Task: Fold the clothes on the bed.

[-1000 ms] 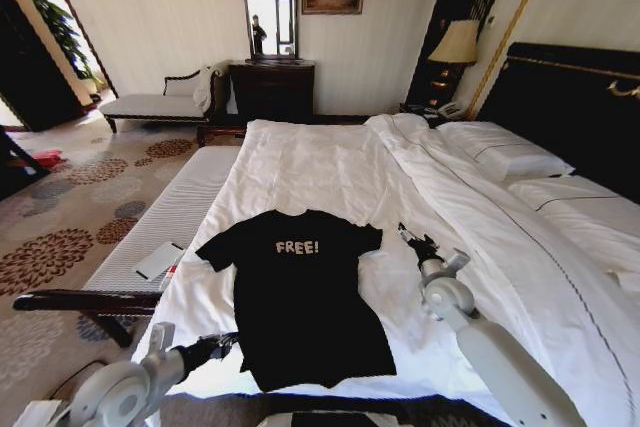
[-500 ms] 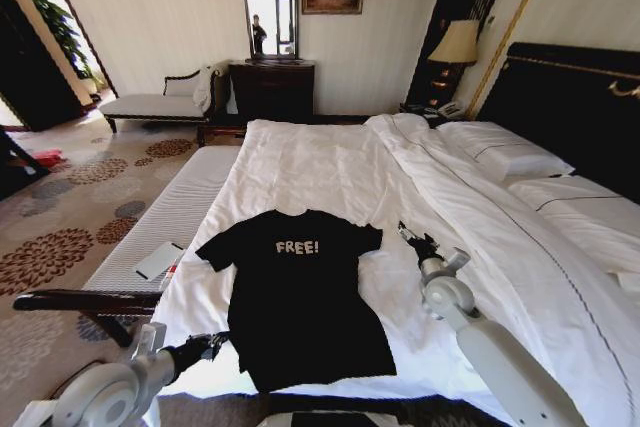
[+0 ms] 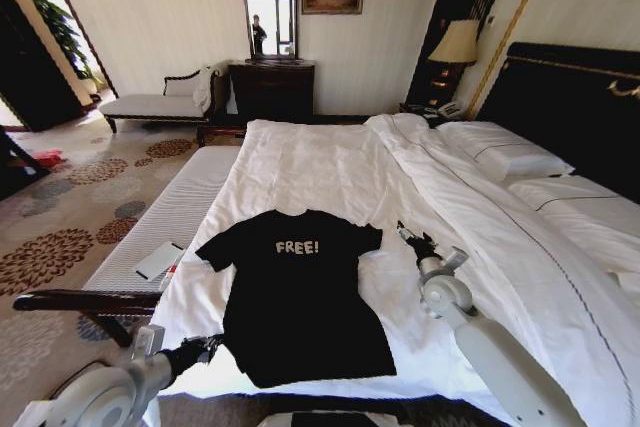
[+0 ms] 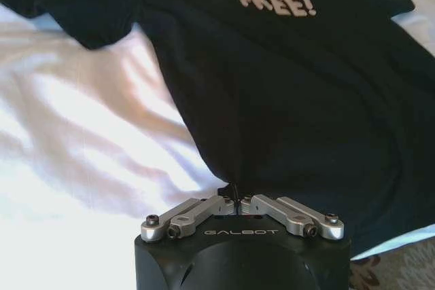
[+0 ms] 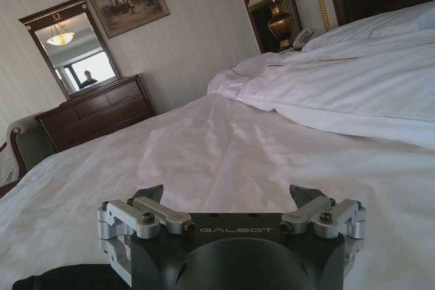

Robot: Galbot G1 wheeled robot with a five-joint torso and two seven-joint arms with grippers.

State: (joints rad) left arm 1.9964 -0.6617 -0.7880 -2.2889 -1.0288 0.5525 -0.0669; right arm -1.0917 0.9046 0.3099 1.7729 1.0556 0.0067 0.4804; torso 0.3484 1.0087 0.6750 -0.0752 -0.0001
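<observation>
Left gripper [image 3: 207,346] retreated slightly, still at T-shirt's edge.

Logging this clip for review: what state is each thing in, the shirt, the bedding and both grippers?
T-shirt: unfolded, spread flat, "FREE!" lettering up.
Duvet: spread over the bed, lightly wrinkled.
Left gripper: shut, at the shirt's lower left edge; a grip on the cloth cannot be made out.
Right gripper: open, empty, beside the shirt's right sleeve.
Bedside lamp: on or off cannot be told.

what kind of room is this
Likely a hotel bedroom: a large bed with white bedding and a dark headboard, a bedside lamp, and a dresser under a mirror.
</observation>
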